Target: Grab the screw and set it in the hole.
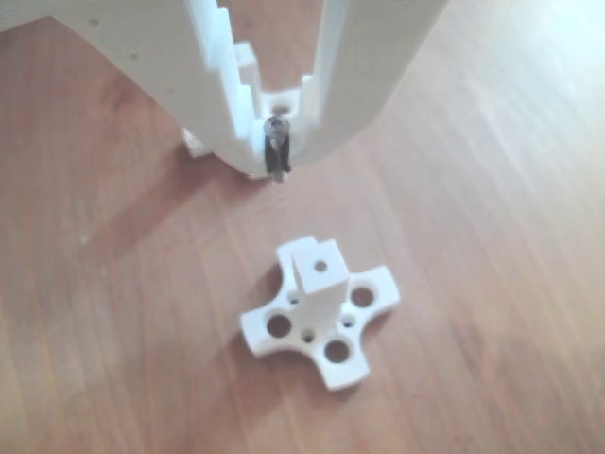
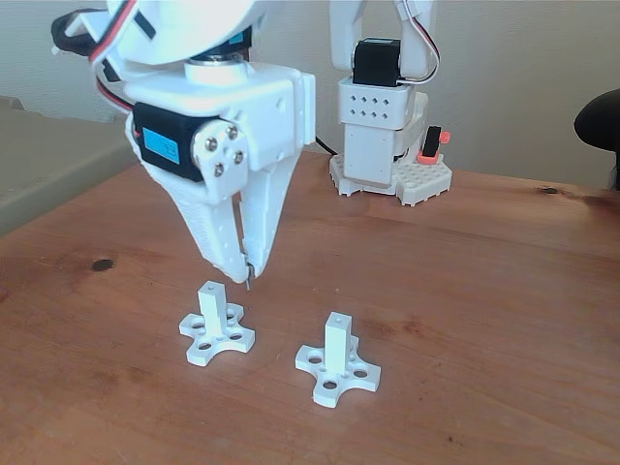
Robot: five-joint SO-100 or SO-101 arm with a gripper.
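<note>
Brown wooden table (image 2: 504, 291), largest item, carries two white cross-shaped plastic bases, each with a square post: one under me (image 2: 217, 332), one to its right in the fixed view (image 2: 337, 366). My white end effector (image 2: 244, 274) is closed on the thin dark grey metal screw (image 1: 277, 151), which hangs tip-down between my fingertips, off the table. Grab: done, I judge. Left: insertion. The small round hole in the post's end face (image 1: 320, 266) is empty, with the screw above and apart from it, not yet aligned
</note>
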